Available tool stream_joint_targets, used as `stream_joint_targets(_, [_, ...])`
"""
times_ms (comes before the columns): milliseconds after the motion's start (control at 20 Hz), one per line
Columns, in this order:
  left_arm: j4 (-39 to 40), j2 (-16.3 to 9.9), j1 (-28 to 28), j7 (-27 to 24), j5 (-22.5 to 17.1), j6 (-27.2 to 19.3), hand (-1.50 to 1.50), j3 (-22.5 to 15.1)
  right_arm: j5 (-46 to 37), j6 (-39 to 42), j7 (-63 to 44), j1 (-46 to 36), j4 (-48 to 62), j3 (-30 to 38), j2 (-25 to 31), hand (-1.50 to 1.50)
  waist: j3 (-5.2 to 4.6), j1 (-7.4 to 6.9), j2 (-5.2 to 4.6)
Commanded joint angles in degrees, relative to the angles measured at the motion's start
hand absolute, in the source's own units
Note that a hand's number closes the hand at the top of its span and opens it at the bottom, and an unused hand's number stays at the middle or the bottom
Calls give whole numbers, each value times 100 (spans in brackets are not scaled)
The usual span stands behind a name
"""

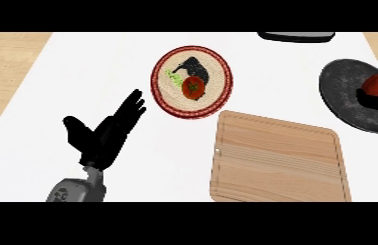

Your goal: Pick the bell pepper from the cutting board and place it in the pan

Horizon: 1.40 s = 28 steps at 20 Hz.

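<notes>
White worktop [111, 69], wood at the edges. Red bell pepper [372, 85] sits over the dark pan [347, 96], right edge of frame, partly cut off. Cutting board [277, 159] bare. I can't see my right hand, so release unconfirmed. Left hand [107, 134] rests open, lower left.

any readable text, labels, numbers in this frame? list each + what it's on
No readable text anywhere.
Left forearm, near the wrist: a small dark mark, too blurred to read.
Cutting board: bare wood, no print.
Plate: red patterned rim and a food picture, no lettering.
Pan: plain dark surface, nothing written.
Left hand: plain black, no marking.
</notes>
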State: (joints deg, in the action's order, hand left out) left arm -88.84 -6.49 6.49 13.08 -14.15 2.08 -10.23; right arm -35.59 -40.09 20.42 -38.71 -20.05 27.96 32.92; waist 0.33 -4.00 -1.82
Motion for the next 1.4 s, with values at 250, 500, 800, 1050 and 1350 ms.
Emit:
stream_joint_targets(250, [-39, 62, 181, 31, 102, -29, 0, -79, -173, 786, -277, -228, 1019, -44, 376, -150, 35, -138, -65])
stream_joint_targets(500, [15, 79, -43, -107, 104, -34, 0, -55, 642, 1273, 620, -425, 712, 644, 138, -150, 40, -38, -5])
stream_joint_targets(800, [101, 2, -138, -191, -48, 86, 0, 122, 1676, 2212, 1324, -173, 762, 1590, 288, -150, 32, 88, 7])
stream_joint_targets(1050, [-51, 2, -168, -69, -17, 56, 0, 71, 1855, 3520, 1205, -18, 1106, 1715, 767, -150, 21, 69, 32])
stream_joint_targets(1350, [-55, -55, -89, -8, 16, 31, 0, 140, 1854, 4876, 2050, 698, 1109, 1654, 1116, -150, 30, 163, 41])
